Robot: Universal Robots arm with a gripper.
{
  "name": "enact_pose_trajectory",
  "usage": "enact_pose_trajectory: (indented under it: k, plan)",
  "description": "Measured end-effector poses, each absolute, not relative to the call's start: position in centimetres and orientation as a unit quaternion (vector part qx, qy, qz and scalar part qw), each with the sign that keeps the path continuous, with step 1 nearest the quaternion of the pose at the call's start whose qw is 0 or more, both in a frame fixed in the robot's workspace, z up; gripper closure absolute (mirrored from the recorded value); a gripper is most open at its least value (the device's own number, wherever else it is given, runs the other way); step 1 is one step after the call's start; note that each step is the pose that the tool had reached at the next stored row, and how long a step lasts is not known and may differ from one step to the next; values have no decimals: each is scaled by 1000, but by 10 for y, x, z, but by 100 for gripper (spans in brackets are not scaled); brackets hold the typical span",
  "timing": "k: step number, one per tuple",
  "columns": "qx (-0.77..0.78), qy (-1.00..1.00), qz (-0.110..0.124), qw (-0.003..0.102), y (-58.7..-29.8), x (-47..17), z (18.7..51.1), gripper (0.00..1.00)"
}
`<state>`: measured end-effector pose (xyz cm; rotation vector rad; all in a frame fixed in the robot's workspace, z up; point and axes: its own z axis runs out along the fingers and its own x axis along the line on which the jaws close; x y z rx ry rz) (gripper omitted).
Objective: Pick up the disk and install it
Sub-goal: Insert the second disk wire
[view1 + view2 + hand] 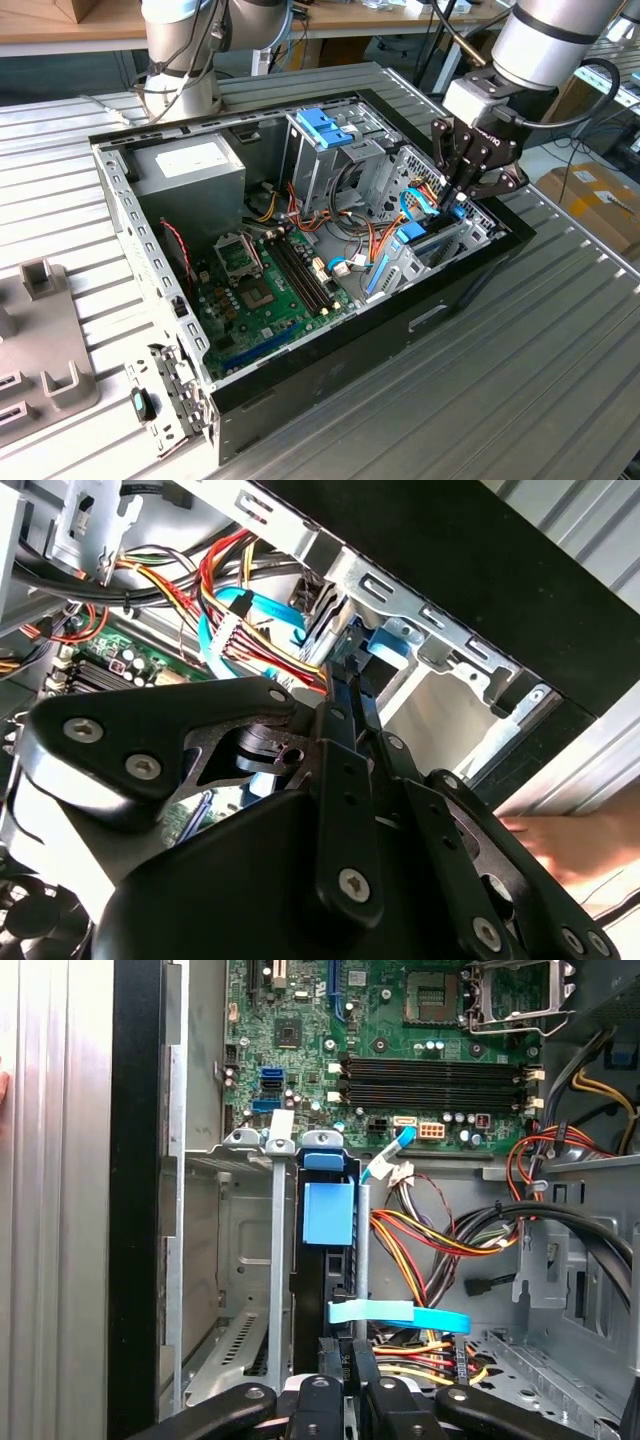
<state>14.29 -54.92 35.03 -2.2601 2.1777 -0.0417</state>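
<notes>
Claw (470,185) sits low over the open computer case (300,370), at the drive bays near the corner on the exterior view's right. Its fingers are drawn close together, pinching the upper edge of the disk (328,1260), which stands on edge in the bay slot beneath them.

In the first wrist view, the disk reads as a dark slab with a bright blue rail and tab, seated between the metal walls of the drive cage (240,1220). Claw fingertips (335,1360) meet at the near end of that slab. A flat blue data cable (400,1315) crosses just beside the grip point, touching or nearly touching the disk's edge; which, I cannot tell.

In the second wrist view, the fingers (345,695) converge on a thin dark edge with blue plastic just beyond it, deep among the red, yellow and orange wire bundle (250,630).

Progress, as a judgement: pick-up looks done, and the disk is already in its bay, so installation is well under way or near complete. Whether it is fully seated is not visible from these views. Release of the grip is left.

Motherboard (270,290) and power supply (190,165) lie well apart from the work. A second tall cage with a blue latch (325,125) stands near the middle of the case, untouched. Case rests on a ribbed metal surface (520,380). A person's hand (580,845) shows at the edge of the second wrist view, outside the case.
</notes>
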Motion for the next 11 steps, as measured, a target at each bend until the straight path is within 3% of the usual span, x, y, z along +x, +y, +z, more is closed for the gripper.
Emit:
enact_pose_trajectory:
  k: [11]
  plan:
    - [-720,694,-13,1,-551,143,350,84]
